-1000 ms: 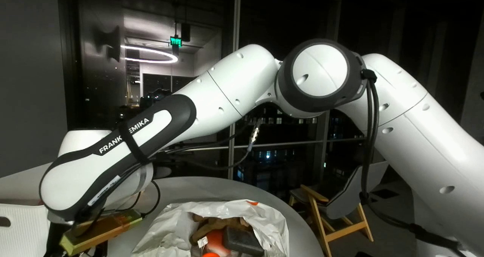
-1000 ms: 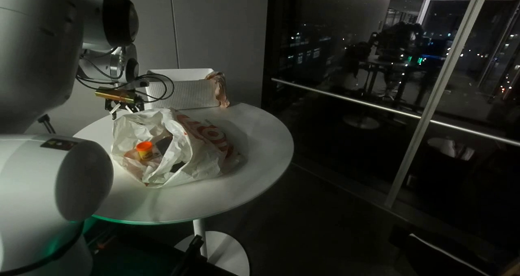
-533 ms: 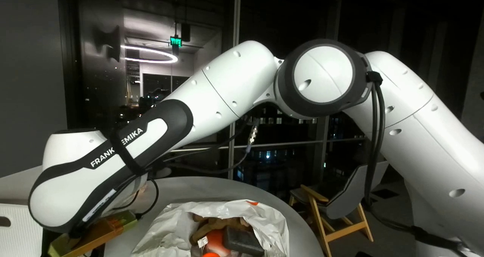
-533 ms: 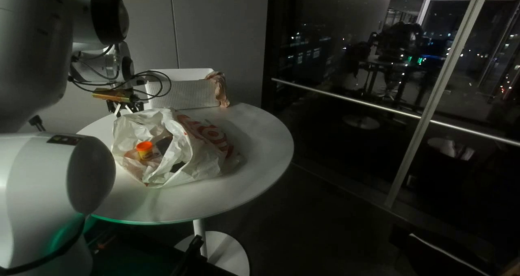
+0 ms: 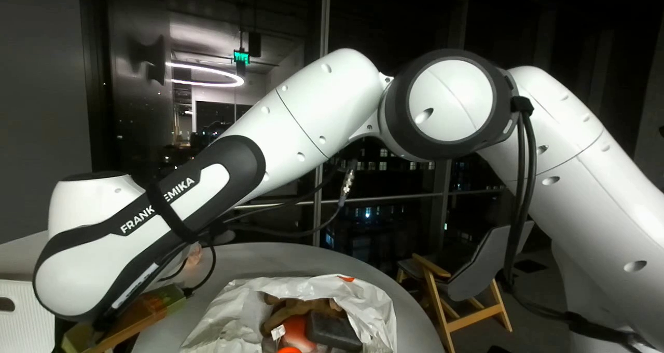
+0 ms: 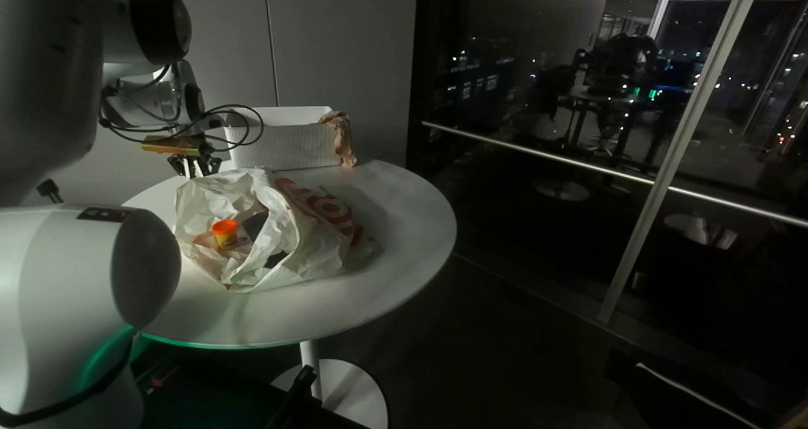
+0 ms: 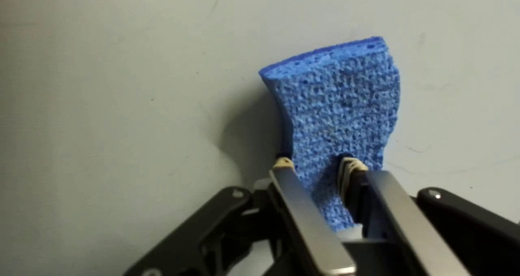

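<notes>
In the wrist view a blue sponge [image 7: 341, 101] with a rough textured face rests on or just over the pale table top, casting a shadow to its left. My gripper [image 7: 316, 163] comes in from the bottom, jaws partly closed. Its left finger [image 7: 313, 223] meets the sponge's left edge; the right fingertip lies over the textured face. Whether they grip it I cannot tell. In an exterior view the gripper [image 6: 196, 167] points down behind a white plastic bag [image 6: 309, 252]; I see no sponge there. The gripper's fingers are out of view past the edge of the remaining exterior picture.
Just beside the gripper the bag stands on a round white table [image 6: 404, 227]; an orange-lidded cup [image 6: 224, 233] sits in its mouth. A white ribbed box [image 6: 284, 146] with a pinkish cloth-like thing [image 6: 341, 139] over its corner is behind. A chair [image 5: 456, 301] stands past the table.
The gripper's fingers have come closer together. In both exterior views the arm has shifted somewhat to the left. Bag and box stay where they were.
</notes>
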Tool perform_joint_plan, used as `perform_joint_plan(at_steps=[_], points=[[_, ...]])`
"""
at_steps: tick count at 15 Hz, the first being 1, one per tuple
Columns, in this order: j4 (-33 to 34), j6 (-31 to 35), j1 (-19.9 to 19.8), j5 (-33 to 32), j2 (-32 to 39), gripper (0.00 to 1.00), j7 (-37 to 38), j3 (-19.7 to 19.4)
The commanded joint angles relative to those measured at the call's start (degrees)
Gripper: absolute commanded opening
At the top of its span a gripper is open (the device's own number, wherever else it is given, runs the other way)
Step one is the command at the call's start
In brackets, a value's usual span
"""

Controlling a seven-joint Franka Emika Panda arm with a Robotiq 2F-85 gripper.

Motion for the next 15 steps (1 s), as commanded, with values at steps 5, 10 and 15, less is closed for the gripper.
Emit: perform_joint_plan(at_steps=[5, 10, 15], points=[[-0.2, -3.1, 0.0, 0.3, -0.8, 0.77, 0.3, -0.1], [-0.4, -4.4, -1.3, 3.1, -1.6, 1.0, -0.9, 2.0], [-0.3, -6.1, -1.1, 3.3, -1.5, 1.0, -2.8, 2.9]])
